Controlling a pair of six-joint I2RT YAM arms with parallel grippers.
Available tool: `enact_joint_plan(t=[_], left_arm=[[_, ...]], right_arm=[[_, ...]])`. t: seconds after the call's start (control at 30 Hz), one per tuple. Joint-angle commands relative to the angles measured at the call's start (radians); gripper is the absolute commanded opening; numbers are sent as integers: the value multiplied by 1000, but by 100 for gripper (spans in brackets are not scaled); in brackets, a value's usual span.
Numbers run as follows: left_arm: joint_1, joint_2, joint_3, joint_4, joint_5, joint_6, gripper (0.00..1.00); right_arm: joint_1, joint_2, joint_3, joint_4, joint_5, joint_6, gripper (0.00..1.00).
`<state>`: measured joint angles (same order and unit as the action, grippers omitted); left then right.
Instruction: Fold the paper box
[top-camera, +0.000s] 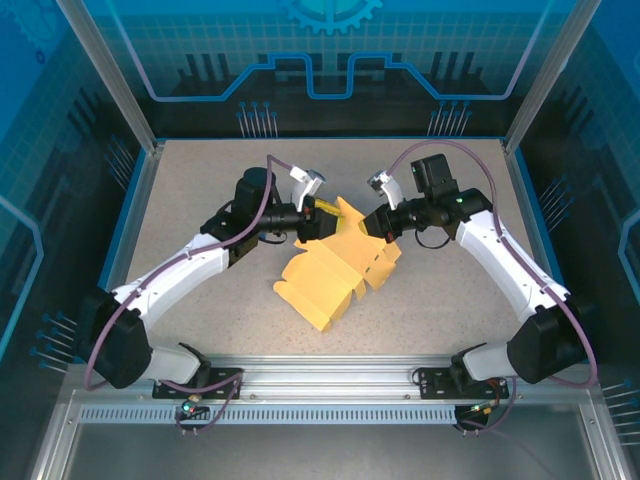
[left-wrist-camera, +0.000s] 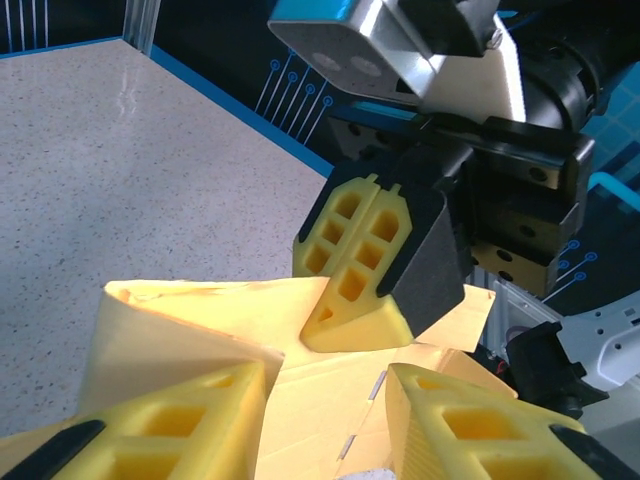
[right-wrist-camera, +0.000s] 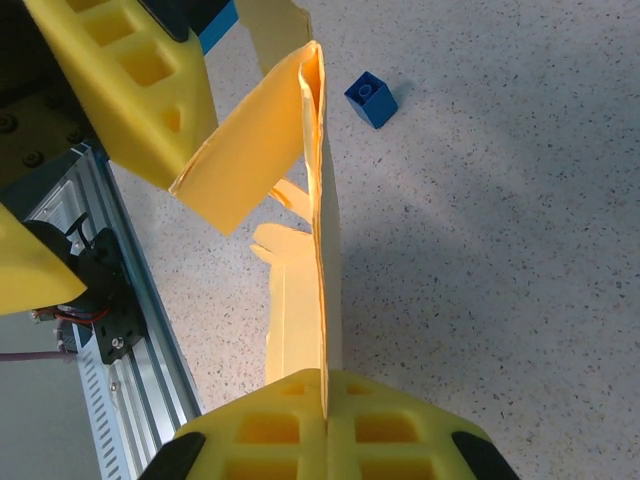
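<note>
Pinching the paper box (top-camera: 330, 282), right hand (right-wrist-camera: 325, 405) faces left hand (top-camera: 326, 210).

No words, numbers or labels can be read anywhere here. The paper box (top-camera: 335, 275) is plain yellow with nothing written on it. The back wall (top-camera: 330, 70) has a drawn gear shape (top-camera: 330, 12) and blue lines, but no letters.

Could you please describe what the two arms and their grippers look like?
The left arm and right arm have white shells with black joints, each trailed by a purple cable. The left gripper and right gripper have chunky yellow fingers with square pockets and black backing.
</note>
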<state>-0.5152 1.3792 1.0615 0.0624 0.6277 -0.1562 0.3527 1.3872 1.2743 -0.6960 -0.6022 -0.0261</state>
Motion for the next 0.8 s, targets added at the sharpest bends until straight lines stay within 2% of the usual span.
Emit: enact_joint_plan(t=[0.0, 0.33, 0.57, 0.7, 0.77], left_arm=[[2, -2, 23, -25, -40, 30, 41], [37, -152, -138, 0, -144, 22, 48], [59, -278, -347, 81, -238, 37, 53], [59, -256, -381, 120, -241, 53, 55], [58, -229, -364, 100, -278, 70, 55]], right_arm=[[2, -7, 12, -13, -3, -17, 0], [-33, -23, 10, -31, -6, -40, 0], [-76, -40, 20, -34, -102, -31, 0], [-80, -38, 24, -33, -124, -26, 0], [-80, -34, 25, -33, -127, -21, 0]])
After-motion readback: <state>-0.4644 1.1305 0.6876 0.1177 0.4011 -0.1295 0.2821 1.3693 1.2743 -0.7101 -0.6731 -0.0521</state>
